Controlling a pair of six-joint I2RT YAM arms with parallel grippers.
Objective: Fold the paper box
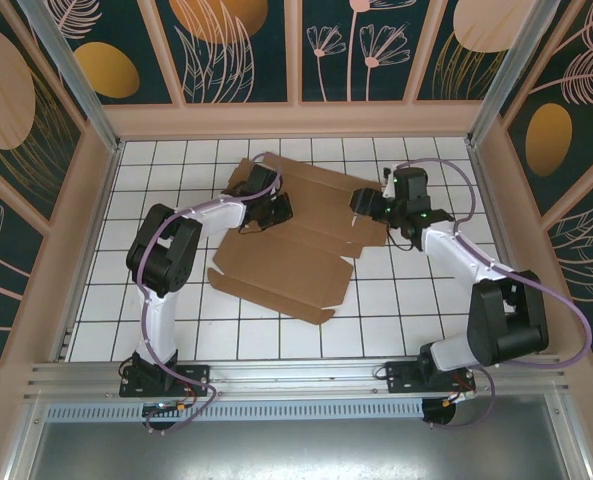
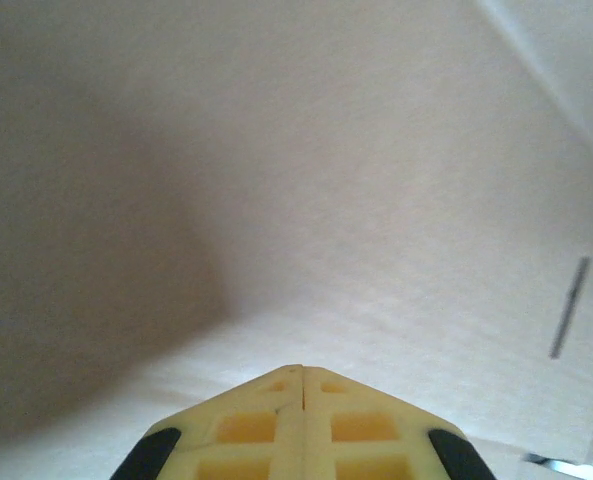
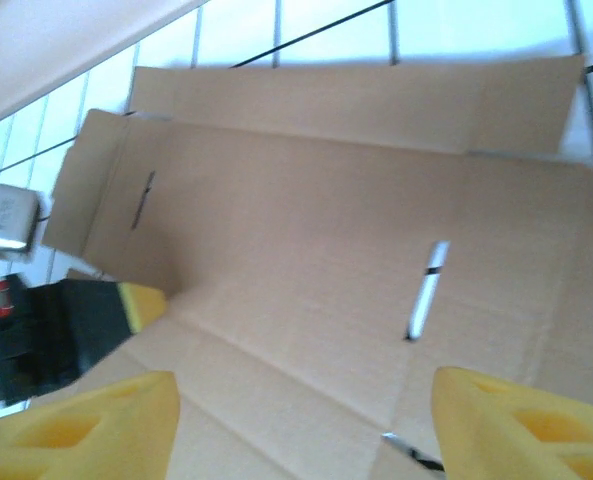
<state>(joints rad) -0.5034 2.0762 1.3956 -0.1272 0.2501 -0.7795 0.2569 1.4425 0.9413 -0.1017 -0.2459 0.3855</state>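
Now | paper box [image 1: 286, 265]: brown die-cut sheet, slotted | left hand [image 2: 302, 372]: pressed together | right hand [image 3: 304, 388]: spread

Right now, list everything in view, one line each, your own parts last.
paper box: one, brown, unfolded sheet, mid-table
table: one, white tiles with dark grid, under the box
wall panels: several, dark teal with orange and pink plants, around the table
left arm: one, white and black, reaching over the box
right arm: one, white and black, reaching over the box
left pincer: one, yellow, shut, tip at the cardboard
right pincer: one, yellow, open over the cardboard
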